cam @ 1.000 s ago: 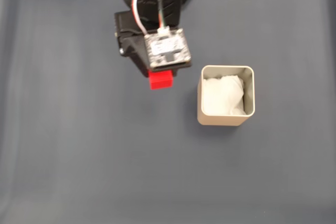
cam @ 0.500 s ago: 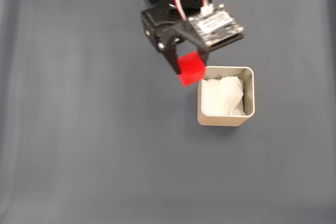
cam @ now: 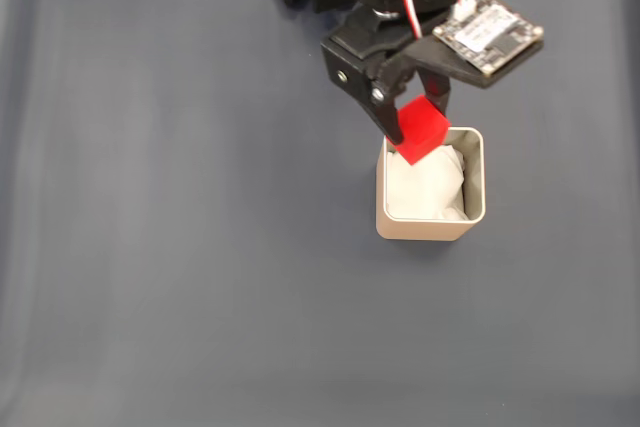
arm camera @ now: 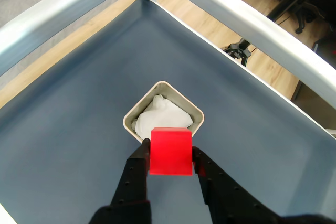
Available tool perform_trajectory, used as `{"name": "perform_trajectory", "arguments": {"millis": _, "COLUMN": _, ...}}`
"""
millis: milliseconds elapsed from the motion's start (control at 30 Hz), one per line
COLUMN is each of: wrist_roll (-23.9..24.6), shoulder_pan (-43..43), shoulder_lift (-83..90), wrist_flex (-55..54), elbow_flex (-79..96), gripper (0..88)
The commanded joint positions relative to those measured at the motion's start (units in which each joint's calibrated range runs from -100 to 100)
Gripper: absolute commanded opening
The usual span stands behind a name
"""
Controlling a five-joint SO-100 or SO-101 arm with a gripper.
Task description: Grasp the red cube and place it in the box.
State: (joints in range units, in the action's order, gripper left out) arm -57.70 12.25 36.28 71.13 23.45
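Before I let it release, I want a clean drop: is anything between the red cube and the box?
Nothing visible. The gripper holds the red cube above the box's near rim; inside lies only white paper.

Red cube (arm camera: 170,151): smooth, matt plastic look, plain faces. Box (cam: 478,183): thin beige walls with a dull satin sheen, lined with crumpled white paper (cam: 425,185). Gripper (arm camera: 170,157): black matt plastic jaws, slightly grainy. Circuit board (cam: 489,33): bare, pale, with a faint gloss. Tabletop (cam: 180,247): dark blue-grey matt covering, smooth. Rails (arm camera: 247,19): brushed, silver metal. Floor (arm camera: 273,61): light wood, smooth.
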Motion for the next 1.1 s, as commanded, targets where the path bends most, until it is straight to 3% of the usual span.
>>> {"name": "perform_trajectory", "arguments": {"millis": 0, "wrist_roll": 0.63, "shoulder_pan": 0.38, "shoulder_lift": -2.22, "wrist_flex": -1.91, "elbow_flex": -4.33, "gripper": 0.2}}
{"name": "perform_trajectory", "arguments": {"millis": 1067, "wrist_roll": 1.22, "shoulder_pan": 0.95, "shoulder_lift": -11.53, "wrist_flex": -5.84, "elbow_flex": -9.17, "gripper": 0.7}}
